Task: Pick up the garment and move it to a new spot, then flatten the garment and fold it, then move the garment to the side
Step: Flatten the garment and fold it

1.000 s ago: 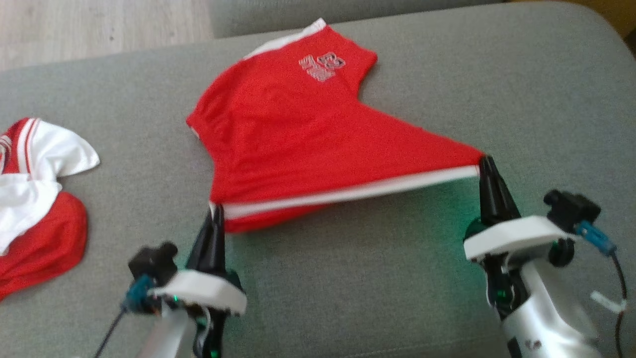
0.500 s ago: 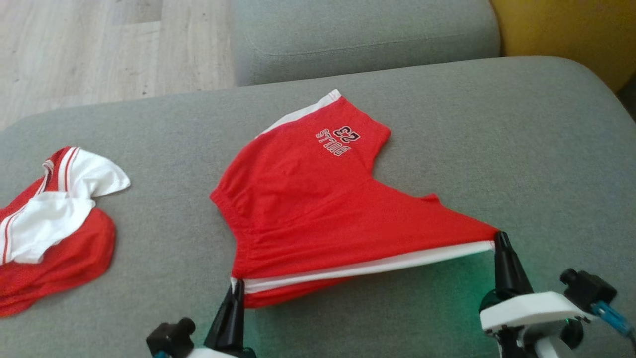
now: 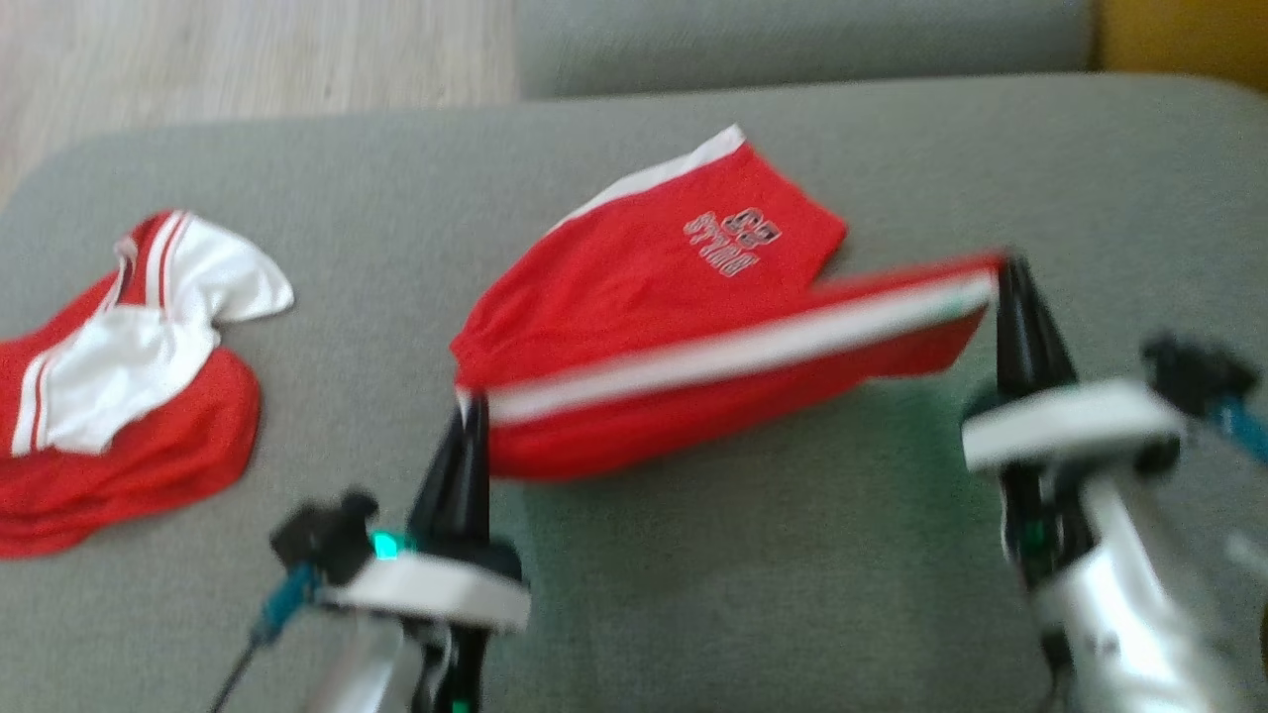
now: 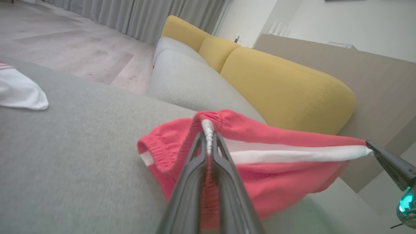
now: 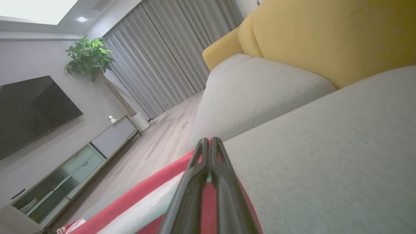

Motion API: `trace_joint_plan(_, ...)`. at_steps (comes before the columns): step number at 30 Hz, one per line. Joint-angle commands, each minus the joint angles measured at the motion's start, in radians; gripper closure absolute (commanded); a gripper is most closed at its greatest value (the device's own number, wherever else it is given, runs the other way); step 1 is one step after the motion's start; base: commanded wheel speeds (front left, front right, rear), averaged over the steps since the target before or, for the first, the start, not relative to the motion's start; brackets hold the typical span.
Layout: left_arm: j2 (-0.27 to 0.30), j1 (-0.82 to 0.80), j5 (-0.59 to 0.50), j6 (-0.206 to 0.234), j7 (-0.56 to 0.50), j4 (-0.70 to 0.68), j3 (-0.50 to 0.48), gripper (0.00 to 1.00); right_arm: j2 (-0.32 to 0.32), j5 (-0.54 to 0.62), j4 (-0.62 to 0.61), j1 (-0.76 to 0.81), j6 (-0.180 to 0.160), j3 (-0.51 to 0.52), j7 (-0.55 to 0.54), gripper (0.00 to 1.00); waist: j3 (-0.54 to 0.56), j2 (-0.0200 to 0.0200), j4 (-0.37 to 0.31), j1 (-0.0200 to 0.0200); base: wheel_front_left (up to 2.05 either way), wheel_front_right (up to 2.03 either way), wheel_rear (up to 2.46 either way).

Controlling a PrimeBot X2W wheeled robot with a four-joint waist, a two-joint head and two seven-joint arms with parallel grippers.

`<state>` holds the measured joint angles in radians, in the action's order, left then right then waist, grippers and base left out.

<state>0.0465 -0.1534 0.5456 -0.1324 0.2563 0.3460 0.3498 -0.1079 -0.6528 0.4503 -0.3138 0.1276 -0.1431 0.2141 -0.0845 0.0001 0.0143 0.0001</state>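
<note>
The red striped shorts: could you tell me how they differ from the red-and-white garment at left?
The red striped shorts are stretched between the left gripper and right gripper; the red-and-white garment lies crumpled, untouched. The shorts bear lettering; the garment shows none. Both touch the grey cushion.

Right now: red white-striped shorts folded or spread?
Partly folded: left gripper, right gripper hold striped edge of the red shorts over the rest.
</note>
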Motion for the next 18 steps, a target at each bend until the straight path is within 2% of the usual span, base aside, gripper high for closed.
trace_joint_plan(1,0.004,-0.073,-0.003,0.002,0.005,-0.033,-0.038,1.0,-0.007,0.014,-0.011,-0.078,0.003,-0.028,-0.008,1.0,-0.057,-0.0001,0.035,-0.0001,0.0,0.0,0.0)
trace_joint_plan(10,0.004,-0.29,0.036,0.002,0.005,-0.01,-0.031,1.0,-0.02,0.106,0.185,-0.419,0.003,-0.066,-0.033,1.0,-0.234,-0.0001,0.098,-0.0001,0.0,0.0,0.0)
trace_joint_plan(18,0.004,-0.439,0.041,0.002,0.005,0.035,0.01,1.0,-0.032,0.176,0.374,-0.653,0.003,-0.074,0.002,1.0,-0.344,-0.0001,0.138,-0.0001,0.0,0.0,0.0)
